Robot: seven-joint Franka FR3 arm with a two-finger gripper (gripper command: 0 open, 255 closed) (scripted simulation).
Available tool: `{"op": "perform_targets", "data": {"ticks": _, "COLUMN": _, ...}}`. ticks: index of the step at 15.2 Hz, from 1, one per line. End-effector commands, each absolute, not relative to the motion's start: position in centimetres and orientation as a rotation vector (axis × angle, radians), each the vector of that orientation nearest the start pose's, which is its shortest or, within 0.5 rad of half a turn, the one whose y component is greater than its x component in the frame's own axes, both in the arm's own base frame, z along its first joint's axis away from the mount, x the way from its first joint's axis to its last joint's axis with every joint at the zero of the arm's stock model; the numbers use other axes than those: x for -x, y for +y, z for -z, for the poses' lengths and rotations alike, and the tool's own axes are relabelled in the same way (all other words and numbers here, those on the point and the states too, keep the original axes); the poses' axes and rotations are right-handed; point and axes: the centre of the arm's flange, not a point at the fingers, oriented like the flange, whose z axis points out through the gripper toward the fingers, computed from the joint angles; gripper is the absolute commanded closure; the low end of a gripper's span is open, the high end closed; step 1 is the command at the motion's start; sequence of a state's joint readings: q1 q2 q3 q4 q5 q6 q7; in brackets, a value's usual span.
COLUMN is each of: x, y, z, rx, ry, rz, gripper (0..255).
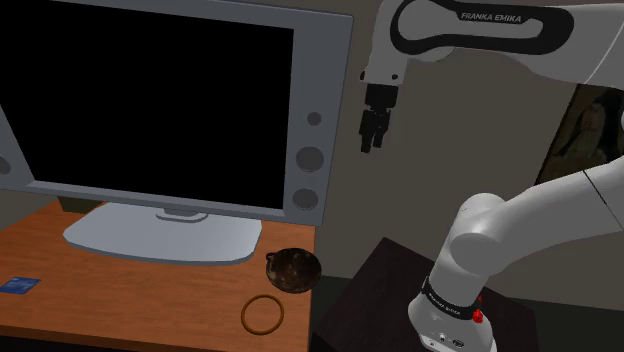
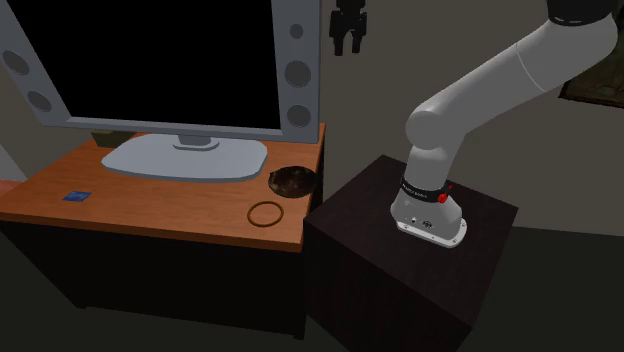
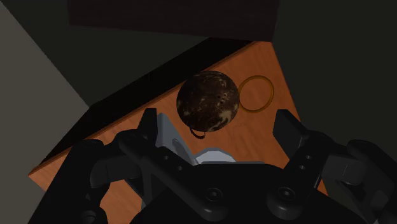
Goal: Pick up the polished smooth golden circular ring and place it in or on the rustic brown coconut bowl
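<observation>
A thin golden ring (image 1: pixel 245 316) (image 2: pixel 252 214) (image 3: pixel 257 76) lies flat on the orange-brown wooden table (image 1: pixel 120 290), near its front corner closest to the stand. Just behind the ring sits a dark mottled brown bowl (image 1: pixel 292 267) (image 2: pixel 293 181) (image 3: pixel 208 102), upright, with a small loop at its rim. My black gripper (image 1: pixel 375 135) (image 2: pixel 348 45) (image 3: pixel 218 127) hangs high above the table's edge, beside the monitor's frame. It points down at the bowl, and its fingers stand apart with nothing between them.
A large grey monitor (image 1: pixel 150 100) with a black screen and a wide base (image 1: pixel 165 238) takes up the back of the table. A small blue card (image 1: pixel 18 285) lies at the far front corner. The dark box stand (image 2: pixel 400 260) adjoins the table's end.
</observation>
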State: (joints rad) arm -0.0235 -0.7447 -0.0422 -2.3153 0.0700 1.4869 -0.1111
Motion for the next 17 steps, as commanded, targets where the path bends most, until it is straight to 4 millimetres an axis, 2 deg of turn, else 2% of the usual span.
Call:
{"op": "perform_targets", "data": {"ticks": 1, "x": -30.9, "y": -1.6, "z": -59.0, "rx": 3.033, "ry": -0.092, "rz": -0.115, "gripper": 0}}
{"op": "perform_targets", "data": {"ticks": 17, "x": -33.6, "y": 11.9, "z": -42.8, "rx": 3.069, "ry": 0.177, "rz": -0.075, "gripper": 0}}
